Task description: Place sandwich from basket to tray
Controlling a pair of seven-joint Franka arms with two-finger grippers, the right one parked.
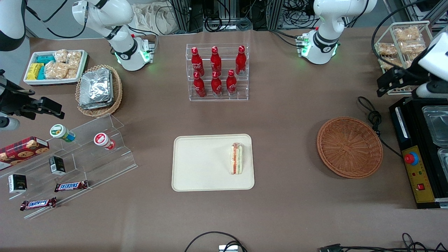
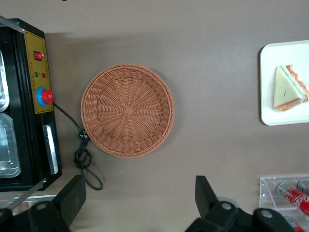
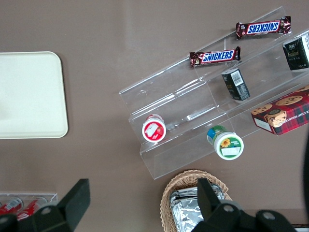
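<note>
The sandwich (image 1: 236, 158) lies on its side on the tray (image 1: 196, 164), in the half of the tray toward my working arm's end of the worktop, its red, orange and green layers showing along one edge. My wrist camera shows the same wedge (image 2: 288, 88) resting on the tray (image 2: 268, 82), close to the tray's rim. The tray sits at the middle of the worktop, nearer the front edge than the back edge. The basket (image 1: 349, 147) stands apart from the tray, toward my working arm's end, with nothing in it; seen from my wrist, its woven floor (image 2: 127, 110) is bare. Just beside the basket, at that end edge of the worktop, is a black machine (image 1: 418, 154) with a red button, its cable (image 1: 371, 115) looped on the worktop by the basket's rim. My gripper (image 2: 137, 205) hangs above the worktop near the basket, touching nothing, its two fingers (image 2: 205, 193) spread wide with open space between them. A clear rack of red bottles (image 1: 217, 71) stands toward the back edge, farther from the front camera than the tray
</note>
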